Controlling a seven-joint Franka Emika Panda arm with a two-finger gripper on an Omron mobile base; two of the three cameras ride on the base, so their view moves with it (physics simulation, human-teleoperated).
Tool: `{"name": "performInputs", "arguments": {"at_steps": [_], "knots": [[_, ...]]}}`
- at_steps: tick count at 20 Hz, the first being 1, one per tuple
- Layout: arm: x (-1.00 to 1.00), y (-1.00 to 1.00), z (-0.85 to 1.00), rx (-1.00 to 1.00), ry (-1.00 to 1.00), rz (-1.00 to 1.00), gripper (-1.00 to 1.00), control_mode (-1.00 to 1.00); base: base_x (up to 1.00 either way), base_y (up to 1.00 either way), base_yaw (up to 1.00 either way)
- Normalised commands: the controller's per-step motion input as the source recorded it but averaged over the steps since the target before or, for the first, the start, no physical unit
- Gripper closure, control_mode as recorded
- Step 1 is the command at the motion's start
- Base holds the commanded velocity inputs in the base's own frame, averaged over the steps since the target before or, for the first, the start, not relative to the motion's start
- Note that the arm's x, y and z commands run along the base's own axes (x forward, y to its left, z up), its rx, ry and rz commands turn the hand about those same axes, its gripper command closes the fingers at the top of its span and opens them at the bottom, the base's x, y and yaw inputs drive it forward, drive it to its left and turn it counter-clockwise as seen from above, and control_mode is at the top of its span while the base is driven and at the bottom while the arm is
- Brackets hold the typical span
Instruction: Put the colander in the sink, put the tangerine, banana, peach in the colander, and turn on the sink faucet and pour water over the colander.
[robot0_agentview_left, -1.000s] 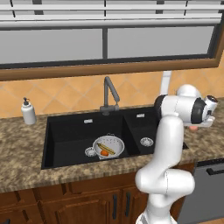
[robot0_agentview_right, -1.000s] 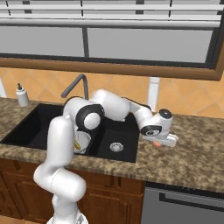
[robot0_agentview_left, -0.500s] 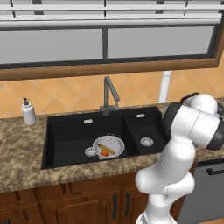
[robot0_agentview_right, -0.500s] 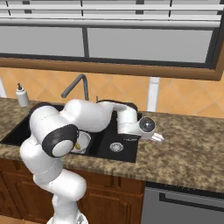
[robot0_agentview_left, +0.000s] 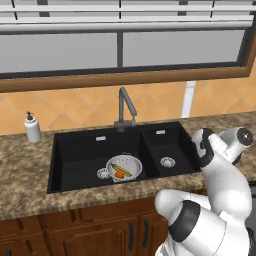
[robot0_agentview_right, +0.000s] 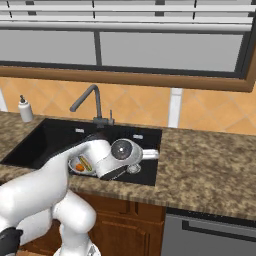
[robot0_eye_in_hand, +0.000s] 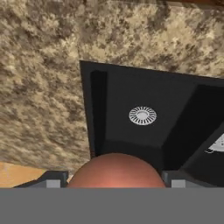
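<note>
The pale pink-orange peach (robot0_eye_in_hand: 114, 169) sits between my gripper's (robot0_eye_in_hand: 114, 180) two dark fingertips (robot0_eye_in_hand: 52, 180), and the gripper is shut on it. Below the hand lies the black sink's narrower right basin with its round drain (robot0_eye_in_hand: 142, 115). In the wider left basin of the sink (robot0_agentview_left: 80, 155) stands the white colander (robot0_agentview_left: 131, 163), with the yellow banana (robot0_agentview_left: 121, 169) and the orange tangerine (robot0_agentview_left: 119, 175) inside. The arm partly covers the colander (robot0_agentview_right: 80, 164) in the right base view. The dark faucet (robot0_agentview_left: 125, 107) rises behind the divider between the basins.
A white soap dispenser (robot0_agentview_left: 33, 128) stands on the speckled granite counter (robot0_agentview_left: 25, 170) left of the sink. More counter (robot0_agentview_right: 210, 165) stretches to the right of the sink, with a window above and wooden cabinets below.
The arm has swung left from the counter on the right of the sink to over the right basin, carrying the peach. The colander and its fruit have not moved.
</note>
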Motion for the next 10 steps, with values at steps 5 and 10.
{"name": "performInputs", "arguments": {"at_steps": [5, 10], "knots": [[-0.78, 0.85, 1.00, -0.36, 0.18, 0.30, 1.00, -1.00, 0.00, 0.00, 0.00], [-0.67, 0.83, 1.00, -0.28, 0.26, 0.25, 1.00, -1.00, 0.00, 0.00, 0.00]]}}
